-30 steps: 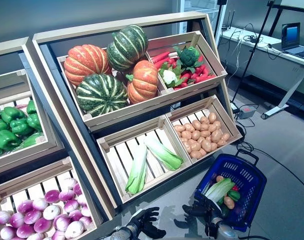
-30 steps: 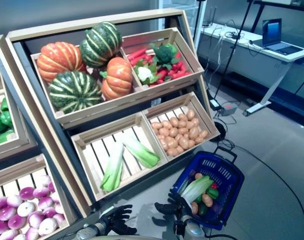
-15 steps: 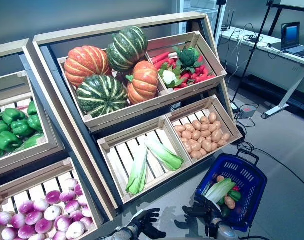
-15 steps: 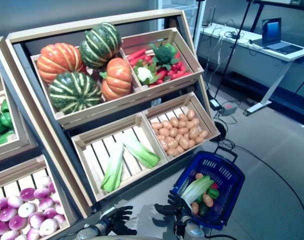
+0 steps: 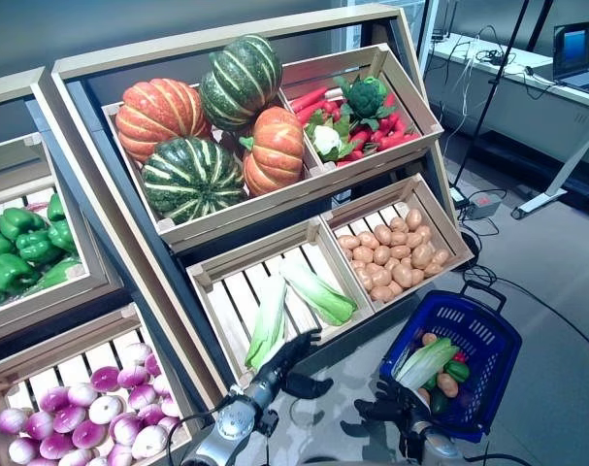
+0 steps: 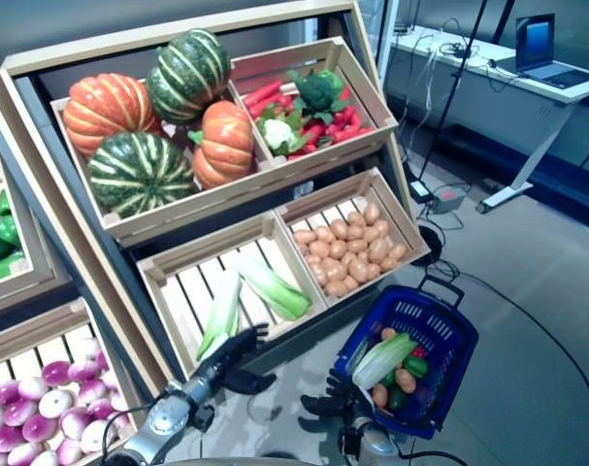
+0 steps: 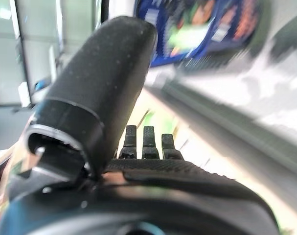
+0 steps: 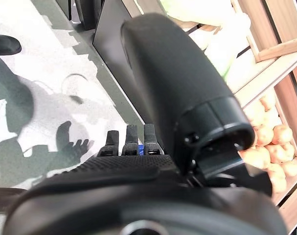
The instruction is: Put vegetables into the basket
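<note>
A wooden produce stand [image 5: 226,58] filled the upper and middle frame, its crates holding pumpkins [image 5: 192,121], potatoes [image 5: 391,257] and two leafy greens [image 5: 294,306]. At lower right, a blue basket [image 5: 488,335] sat on the floor, containing a leafy green and other vegetables [image 5: 435,364]. The left hand [image 5: 279,359], fingers spread, reached toward the greens crate. The right hand [image 5: 396,413] hovered, fingers straight and empty, beside the basket.
</note>
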Tool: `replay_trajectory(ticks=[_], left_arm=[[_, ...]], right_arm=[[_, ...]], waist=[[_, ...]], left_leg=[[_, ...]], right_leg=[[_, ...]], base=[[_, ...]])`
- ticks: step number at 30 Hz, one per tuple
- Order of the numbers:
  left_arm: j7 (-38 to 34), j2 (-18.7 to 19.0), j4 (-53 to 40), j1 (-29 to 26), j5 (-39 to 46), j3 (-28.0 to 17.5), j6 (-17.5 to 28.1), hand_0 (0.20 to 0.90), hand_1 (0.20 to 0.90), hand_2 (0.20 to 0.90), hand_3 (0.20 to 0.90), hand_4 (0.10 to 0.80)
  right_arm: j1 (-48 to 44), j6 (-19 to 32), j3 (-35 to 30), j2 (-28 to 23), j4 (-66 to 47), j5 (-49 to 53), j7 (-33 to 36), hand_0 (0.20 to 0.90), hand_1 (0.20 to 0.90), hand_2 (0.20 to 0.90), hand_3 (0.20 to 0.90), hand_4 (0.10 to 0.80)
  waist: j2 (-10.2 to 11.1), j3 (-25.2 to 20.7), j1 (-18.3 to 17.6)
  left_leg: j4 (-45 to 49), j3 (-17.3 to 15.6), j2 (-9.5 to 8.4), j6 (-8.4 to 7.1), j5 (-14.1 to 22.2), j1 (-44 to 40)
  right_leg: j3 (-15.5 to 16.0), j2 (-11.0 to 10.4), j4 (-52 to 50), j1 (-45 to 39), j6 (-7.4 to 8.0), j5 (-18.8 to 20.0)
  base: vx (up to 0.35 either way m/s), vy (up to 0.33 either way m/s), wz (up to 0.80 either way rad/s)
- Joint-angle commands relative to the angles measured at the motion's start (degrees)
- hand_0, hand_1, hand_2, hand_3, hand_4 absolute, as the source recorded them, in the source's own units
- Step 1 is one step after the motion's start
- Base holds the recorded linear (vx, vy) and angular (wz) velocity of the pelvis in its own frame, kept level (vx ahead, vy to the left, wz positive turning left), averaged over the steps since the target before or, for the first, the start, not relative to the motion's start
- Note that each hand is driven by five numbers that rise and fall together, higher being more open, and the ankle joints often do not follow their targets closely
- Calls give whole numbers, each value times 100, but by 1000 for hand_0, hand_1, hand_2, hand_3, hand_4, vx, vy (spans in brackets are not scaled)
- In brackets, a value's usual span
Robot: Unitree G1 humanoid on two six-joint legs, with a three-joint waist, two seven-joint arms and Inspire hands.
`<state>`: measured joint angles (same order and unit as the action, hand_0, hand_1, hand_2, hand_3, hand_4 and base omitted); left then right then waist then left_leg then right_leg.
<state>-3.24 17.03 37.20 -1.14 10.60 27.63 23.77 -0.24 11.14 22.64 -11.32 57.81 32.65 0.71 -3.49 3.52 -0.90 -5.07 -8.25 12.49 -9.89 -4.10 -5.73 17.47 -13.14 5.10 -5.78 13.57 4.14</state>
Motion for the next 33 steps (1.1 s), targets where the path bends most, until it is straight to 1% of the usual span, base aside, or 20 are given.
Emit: replay_trajectory(ticks=[1, 2, 3, 4, 6, 7, 8, 10, 11, 12, 13, 15, 18, 19, 20, 21, 24, 28, 31, 33], left_arm=[[-1282, 471, -670, -868, -399, -441, 729, 900, 900, 900, 900, 800], [-1693, 524, -921, -919, -471, -704, 772, 900, 900, 900, 900, 800], [-1697, 526, -933, -911, -475, -708, 763, 900, 900, 900, 900, 800], [-2104, 528, -1100, -968, -410, -1042, 722, 900, 900, 900, 900, 800], [-2600, 475, -1221, -1102, -558, -1403, 480, 900, 900, 900, 900, 800], [-2667, 471, -1236, -1127, -575, -1430, 462, 900, 900, 900, 900, 800], [-3079, 440, -1231, -1368, -726, -1498, 352, 900, 900, 900, 900, 800], [-3457, 397, -1100, -1657, -943, -1452, 323, 900, 900, 900, 900, 800], [-3768, 366, -922, -1958, -1084, -1359, 253, 900, 900, 900, 900, 800], [-4075, 405, -677, -2308, -1184, -1247, 124, 900, 900, 900, 900, 800], [-4210, 456, -564, -2458, -1180, -1224, 56, 900, 900, 900, 900, 800], [-4287, 535, -418, -2606, -1104, -1237, 2, 900, 900, 900, 900, 800], [-4342, 716, -66, -3003, -925, -1274, -73, 900, 900, 900, 900, 800], [-4360, 735, 96, -3191, -907, -1267, -94, 900, 900, 900, 900, 800], [-4354, 733, 151, -3249, -868, -1265, -107, 900, 900, 900, 900, 800], [-4352, 722, 342, -3456, -727, -1275, -108, 900, 900, 900, 900, 800], [-4284, 715, 574, -3729, -385, -1324, -98, 900, 900, 900, 900, 800], [-4115, 746, 697, -4080, 257, -1423, -7, 900, 900, 900, 900, 800], [-4227, 792, 745, -4292, 177, -1425, -73, 900, 900, 900, 900, 800], [-4342, 873, 823, -4468, 209, -1393, -251, 900, 900, 900, 900, 800]], right_arm=[[-444, 290, -247, 228, -378, 267, 195, 900, 900, 900, 900, 800], [-349, 259, -261, 264, -441, 271, 262, 900, 900, 900, 900, 800], [-347, 258, -257, 265, -443, 271, 264, 900, 900, 900, 900, 800], [-237, 209, -301, 296, -487, 393, 230, 900, 900, 900, 900, 800], [-130, 158, -345, 367, -635, 461, 265, 900, 900, 900, 900, 800], [-124, 151, -340, 372, -668, 472, 280, 900, 900, 900, 900, 800], [-157, 135, -284, 365, -871, 574, 319, 900, 900, 900, 900, 800], [-257, 170, -215, 312, -992, 649, 327, 900, 900, 900, 900, 800], [-390, 224, -130, 236, -1050, 739, 324, 900, 900, 900, 900, 800], [-559, 277, -66, 136, -1057, 885, 241, 900, 900, 900, 900, 800], [-619, 284, -46, 83, -1084, 942, 184, 900, 900, 900, 900, 800], [-647, 270, -24, 26, -1192, 947, 141, 900, 900, 900, 900, 800], [-709, 328, 34, -123, -1433, 1021, 105, 900, 900, 900, 900, 800], [-761, 359, 40, -150, -1485, 1059, 97, 900, 900, 900, 900, 800], [-778, 364, 43, -159, -1511, 1063, 107, 900, 900, 900, 900, 800], [-847, 400, 51, -187, -1556, 1037, 125, 900, 900, 900, 900, 800], [-993, 385, 70, -223, -1602, 1018, 238, 900, 900, 900, 900, 800], [-1200, 323, 87, -276, -1648, 1017, 460, 900, 900, 900, 900, 800], [-1230, 327, 54, -352, -1628, 1001, 467, 900, 900, 900, 900, 800], [-1218, 343, 44, -393, -1619, 1037, 496, 900, 900, 900, 900, 800]], waist=[[298, 262, 75], [298, 266, 88], [299, 266, 83], [301, 266, 87], [312, 316, 56], [314, 331, 51], [322, 469, 15], [321, 625, -20], [325, 803, -61], [321, 994, -128], [329, 1074, -166], [346, 1145, -219], [391, 1350, -301], [411, 1416, -337], [418, 1431, -350], [436, 1512, -385], [452, 1606, -444], [440, 1700, -515], [444, 1747, -550], [442, 1779, -589]], left_leg=[[7, -282, -375, 350, 383, -104], [7, -259, -383, 349, 385, -93], [7, -258, -383, 349, 385, -94], [7, -256, -382, 346, 383, -96], [33, -258, -361, 351, 328, -101], [60, -260, -353, 350, 324, -86], [399, -227, -298, 336, 335, 153], [861, -146, -247, 318, 404, 518], [1252, -80, -203, 282, 476, 815], [1765, -92, -154, 258, 635, 1157], [2051, -125, -127, 263, 741, 1342], [2394, -188, -88, 282, 889, 1578], [3210, -180, -24, 340, 1226, 2240], [3600, -177, 31, 372, 1380, 2546], [3690, -172, 42, 377, 1430, 2624], [4064, -158, 73, 398, 1612, 2875], [4608, -121, 125, 395, 1842, 3260], [5422, 19, 208, 383, 2183, 3828], [5751, 105, 217, 375, 2326, 4060], [5939, 145, 217, 395, 2411, 4194]], right_leg=[[-166, 111, -10, -136, -388, -139], [-146, 112, -10, -138, -402, -147], [-144, 112, -10, -140, -402, -148], [-117, 119, -10, -160, -421, -160], [-113, 140, -194, -132, -470, -248], [-118, 139, -257, -103, -479, -277], [-190, 125, -666, 168, -547, -427], [-279, 95, -1103, 524, -602, -562], [-403, 58, -1412, 812, -633, -651], [-552, 5, -1879, 1174, -657, -801], [-616, -34, -2151, 1367, -671, -898], [-666, -81, -2484, 1608, -695, -1041], [-763, -241, -3313, 2226, -766, -1339], [-826, -325, -3744, 2550, -777, -1454], [-846, -348, -3849, 2642, -781, -1492], [-912, -415, -4299, 2926, -789, -1666], [-1038, -519, -4871, 3358, -793, -1857], [-1220, -609, -5672, 4020, -836, -2116], [-1269, -625, -5973, 4274, -856, -2246], [-1309, -634, -6144, 4431, -864, -2318]], base=[[32, 12, 2], [0, 0, 0], [49, 20, 1], [59, 25, 1], [31, 17, 1], [-67, 22, 1], [-118, 14, 1], [-243, 20, 5], [-361, 68, 22], [-326, 92, 30], [-212, 86, 30], [-132, 59, 4], [-199, 67, -17], [-162, 45, -4], [-153, 42, 17], [-85, 32, 18], [-79, 48, 7], [-41, 59, -2], [-14, 37, 3], [5, 34, 4]])
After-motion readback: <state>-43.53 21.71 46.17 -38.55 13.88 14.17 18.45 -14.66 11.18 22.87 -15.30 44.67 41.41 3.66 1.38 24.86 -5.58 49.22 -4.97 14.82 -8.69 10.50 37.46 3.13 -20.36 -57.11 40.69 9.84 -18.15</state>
